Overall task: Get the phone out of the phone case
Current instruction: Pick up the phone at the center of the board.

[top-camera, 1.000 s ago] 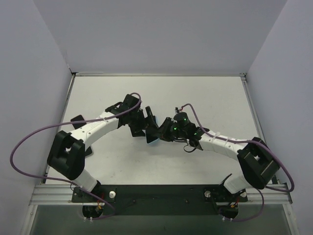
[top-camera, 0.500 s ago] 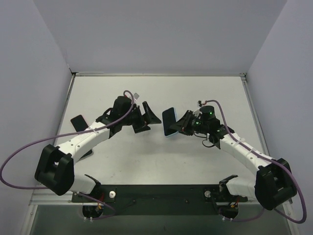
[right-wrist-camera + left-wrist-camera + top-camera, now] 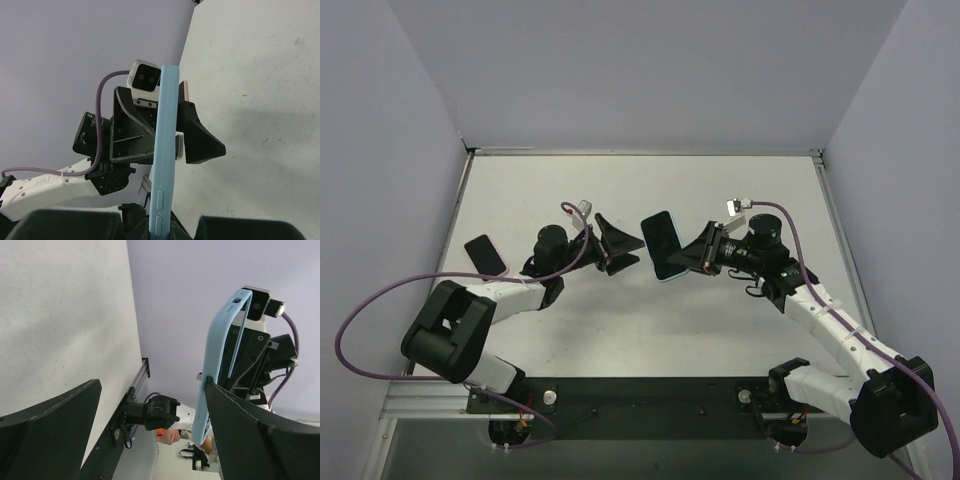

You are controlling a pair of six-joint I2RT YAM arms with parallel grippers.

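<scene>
The light blue phone case hangs above the table's middle, and my right gripper is shut on its right end. Its upper face is dark inside the blue rim; I cannot tell whether that is the phone. In the right wrist view the case stands edge-on, rising from my gripper, side buttons facing me. My left gripper is open just left of the case and apart from it. In the left wrist view the case stands beside the right finger, with nothing between the jaws of that gripper.
A dark flat rectangle, like a phone, lies on the white table at the left, beside the left arm. Grey walls close the table on three sides. A black rail with both arm bases runs along the near edge.
The two grippers, close together at the middle a second ago, have parted. The right one carried the case up and to the right; the left arm rose nearly in place, jaws open.
</scene>
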